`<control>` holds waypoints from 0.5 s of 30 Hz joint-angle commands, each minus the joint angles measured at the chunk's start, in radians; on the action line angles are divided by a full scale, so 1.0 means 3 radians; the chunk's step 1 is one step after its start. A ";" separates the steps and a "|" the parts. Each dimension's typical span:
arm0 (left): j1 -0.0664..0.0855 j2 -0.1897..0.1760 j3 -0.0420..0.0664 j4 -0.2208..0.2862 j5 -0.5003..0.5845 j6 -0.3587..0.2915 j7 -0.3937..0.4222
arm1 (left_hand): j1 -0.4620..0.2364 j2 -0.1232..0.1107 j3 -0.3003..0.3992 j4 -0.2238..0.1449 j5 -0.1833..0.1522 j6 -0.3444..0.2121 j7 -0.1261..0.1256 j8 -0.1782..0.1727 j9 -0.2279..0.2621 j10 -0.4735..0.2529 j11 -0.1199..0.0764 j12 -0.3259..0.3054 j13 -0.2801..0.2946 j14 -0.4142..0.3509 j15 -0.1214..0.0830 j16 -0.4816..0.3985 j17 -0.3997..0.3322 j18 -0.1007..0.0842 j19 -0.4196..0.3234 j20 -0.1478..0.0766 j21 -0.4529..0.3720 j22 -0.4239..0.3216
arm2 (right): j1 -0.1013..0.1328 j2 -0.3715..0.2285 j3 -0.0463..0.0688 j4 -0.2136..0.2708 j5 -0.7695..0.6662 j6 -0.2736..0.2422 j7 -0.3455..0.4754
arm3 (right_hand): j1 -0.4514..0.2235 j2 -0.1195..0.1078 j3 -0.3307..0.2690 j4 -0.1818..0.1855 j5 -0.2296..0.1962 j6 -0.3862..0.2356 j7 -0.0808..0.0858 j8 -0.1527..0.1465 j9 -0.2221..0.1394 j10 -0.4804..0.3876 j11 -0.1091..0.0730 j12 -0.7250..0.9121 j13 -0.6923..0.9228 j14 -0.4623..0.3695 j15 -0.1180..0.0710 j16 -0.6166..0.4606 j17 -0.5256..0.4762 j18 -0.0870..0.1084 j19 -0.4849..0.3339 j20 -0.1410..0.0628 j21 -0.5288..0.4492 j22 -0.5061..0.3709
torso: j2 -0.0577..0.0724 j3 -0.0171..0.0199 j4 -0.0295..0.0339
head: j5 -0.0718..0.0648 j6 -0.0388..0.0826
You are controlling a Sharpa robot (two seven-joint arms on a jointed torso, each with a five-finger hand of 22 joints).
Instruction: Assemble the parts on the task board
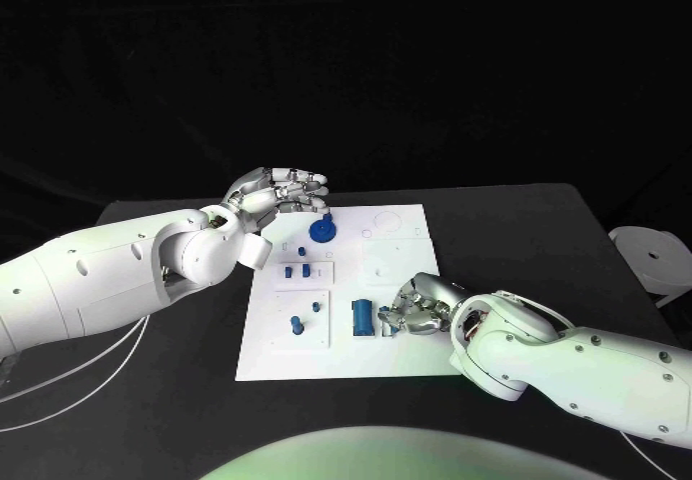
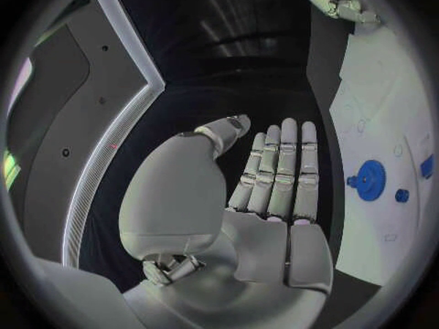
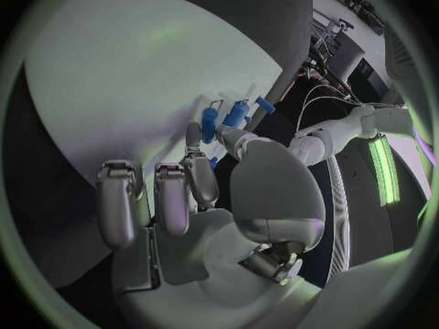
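Overhead, the room is dark and the black table (image 1: 159,400) carries the white task board (image 1: 397,350) at its middle. Raised white rectangular plates sit on the board's left half; small blue pegs (image 1: 297,270) stand in the upper one and two more blue pegs (image 1: 297,324) in the lower. A round blue disc (image 1: 323,230) lies near the board's far left corner. A blue cylinder (image 1: 362,317) lies beside the lower plate. The left hand (image 1: 278,192) hovers above the far left corner, fingers straight and close together, holding nothing. The right hand (image 1: 415,308) is raised above the board just beside the cylinder, fingers curled; I cannot tell whether it grips anything.
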 commanded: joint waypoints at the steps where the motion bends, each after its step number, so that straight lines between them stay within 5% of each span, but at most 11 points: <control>1: 0.0002 0.0003 0.0002 0.0009 -0.0008 0.0057 0.0008 | -0.0011 0.0025 -0.0005 0.0019 0.0007 -0.0023 0.0063 -0.0012 -0.0003 -0.0032 0.0001 0.0014 0.0005 -0.0006 0.0014 -0.0016 0.0005 0.0036 0.0028 -0.0001 -0.0016 -0.0005 | -0.0008 -0.0002 -0.0003 0.0021 -0.0049 0.0077 0.0052 | -0.0065 0.0004 -0.0054 0.0070 -0.0028 0.0013 0.0015 -0.0003 -0.0001 0.0023 0.0012 0.0018 0.0171 0.0252 -0.0018 0.0017 0.0440 -0.0039 0.0237 -0.0025 0.0018 0.0796 | 0.0000 0.0001 -0.0001 | 0.0002 -0.0002; 5: 0.0002 0.0001 0.0002 0.0009 -0.0008 0.0058 0.0006 | -0.0011 0.0025 -0.0005 0.0019 0.0007 -0.0023 0.0063 -0.0012 -0.0003 -0.0032 0.0001 0.0014 0.0005 -0.0006 0.0014 -0.0016 0.0005 0.0036 0.0028 -0.0001 -0.0016 -0.0005 | -0.0009 -0.0015 -0.0003 0.0033 -0.0057 0.0059 0.0072 | -0.0154 -0.0012 -0.0220 0.0211 0.0099 0.0022 0.0011 -0.0008 -0.0002 0.0025 0.0009 0.0017 0.0178 0.0252 -0.0019 0.0018 0.0444 -0.0039 0.0236 -0.0026 0.0017 0.0796 | 0.0000 0.0001 0.0001 | 0.0002 -0.0004; 15: 0.0002 -0.0003 0.0002 0.0010 -0.0008 0.0057 0.0004 | -0.0011 0.0025 -0.0005 0.0019 0.0007 -0.0023 0.0063 -0.0012 -0.0003 -0.0032 0.0001 0.0014 0.0005 -0.0006 0.0014 -0.0016 0.0005 0.0036 0.0028 -0.0001 -0.0016 -0.0005 | -0.0011 -0.0052 -0.0003 0.0060 -0.0073 0.0039 0.0110 | -0.0286 0.0003 -0.0396 0.0230 0.0107 0.0026 0.0005 -0.0010 -0.0001 0.0026 0.0005 0.0014 0.0182 0.0253 -0.0022 0.0020 0.0449 -0.0040 0.0237 -0.0029 0.0021 0.0797 | 0.0001 0.0001 0.0000 | 0.0008 -0.0006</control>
